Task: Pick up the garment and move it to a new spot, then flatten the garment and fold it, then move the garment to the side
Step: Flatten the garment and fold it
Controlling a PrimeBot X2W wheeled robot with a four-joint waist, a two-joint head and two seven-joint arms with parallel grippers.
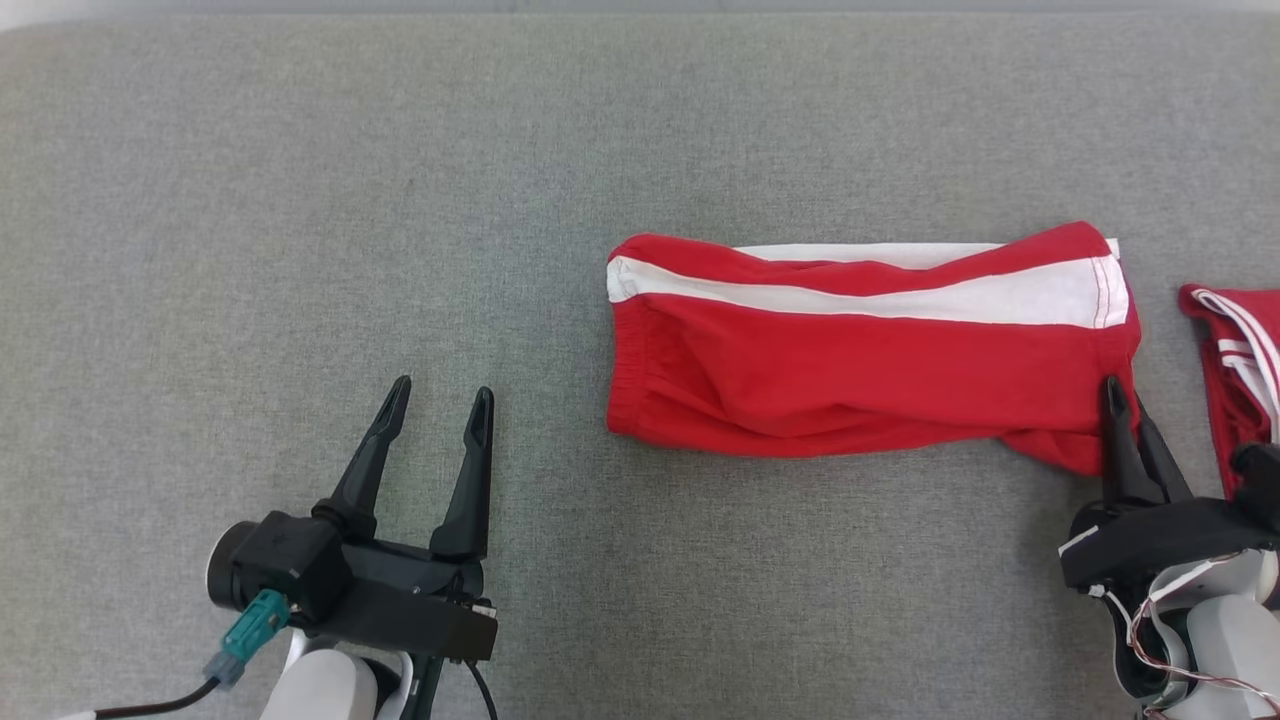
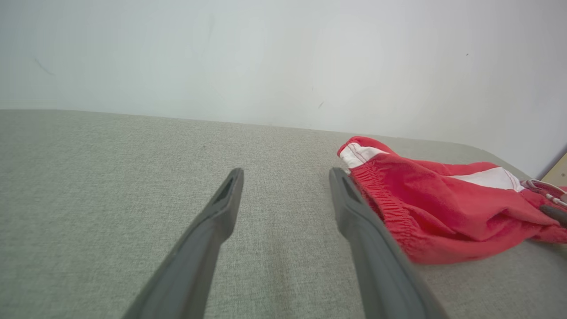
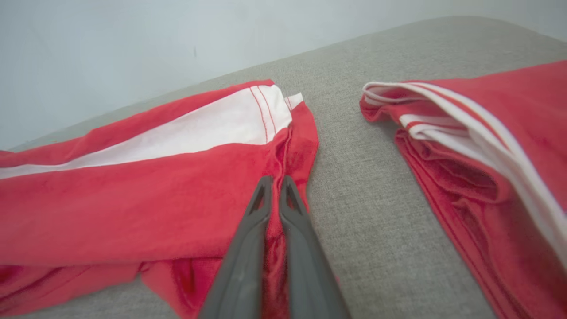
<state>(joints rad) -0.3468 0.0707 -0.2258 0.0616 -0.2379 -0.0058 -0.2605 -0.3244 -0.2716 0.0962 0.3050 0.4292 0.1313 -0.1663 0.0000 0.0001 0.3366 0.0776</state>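
the grey fabric worktop (image 1: 300,200) spreads wide, its far edge meeting a pale wall (image 2: 266,53). the red shorts (image 1: 860,370) lie folded into a long band right of the worktop's middle, running parallel to the near edge. their elastic waistband (image 1: 630,370) faces the left edge and a white stripe (image 1: 900,295) runs along the far side. a second red garment (image 1: 1240,360) with thin white stripes lies at the right edge, apart from the shorts, with bare worktop between them. the right pincer (image 1: 1122,395) is clenched on the shorts' near right corner, red fabric pinched between its fingers. the left pincer (image 1: 442,392) hangs released by the near left corner, fingers spread, clear of the waistband.
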